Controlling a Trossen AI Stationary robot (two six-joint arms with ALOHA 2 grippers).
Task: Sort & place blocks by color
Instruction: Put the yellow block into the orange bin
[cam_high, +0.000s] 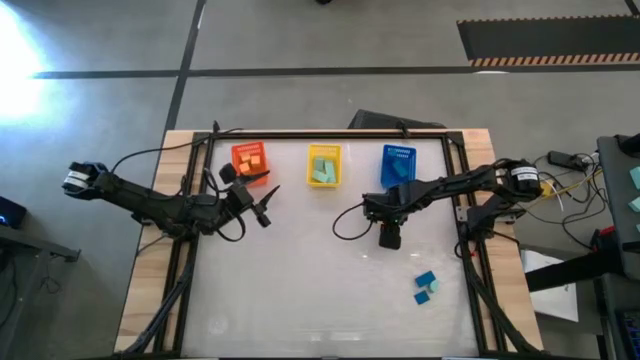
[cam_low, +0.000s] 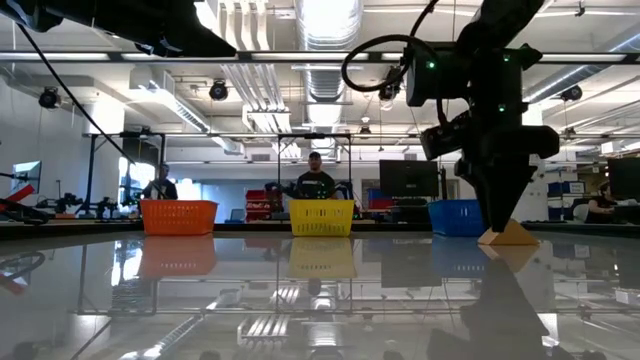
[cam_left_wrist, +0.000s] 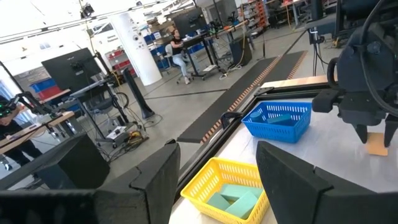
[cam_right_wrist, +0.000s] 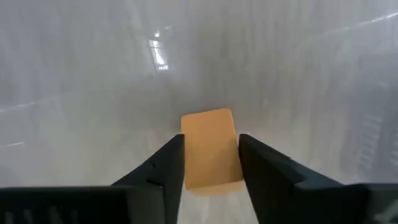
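Observation:
An orange block (cam_right_wrist: 210, 134) lies flat on the white table under my right gripper (cam_high: 389, 240), which points down at mid-table, near the blue bin (cam_high: 398, 165). My left gripper (cam_high: 266, 205) hovers open and empty beside the orange bin (cam_high: 250, 160); the left wrist view looks past its spread fingers (cam_left_wrist: 161, 171) at the yellow bin (cam_left_wrist: 231, 167). Orange blocks lie in the orange bin, teal ones in the yellow bin (cam_high: 323, 165), blue ones in the blue bin. Two blue blocks (cam_high: 427, 279) and a teal one (cam_high: 434, 290) sit loose on the table's near right part. My right gripper is closing on the orange block with its two fingers (cam_right_wrist: 168, 163), one on each long side (cam_right_wrist: 231, 158), coming from above and pointing down. The block's far end sticks out past the fingertips. In the low view the block (cam_low: 512, 236) sits at table level.
The three bins stand in a row along the far edge, also seen in the low view as orange bin (cam_low: 178, 215), yellow bin (cam_low: 321, 216) and blue bin (cam_low: 455, 217). A black frame (cam_high: 460, 200) borders the table. People sit in the room beyond.

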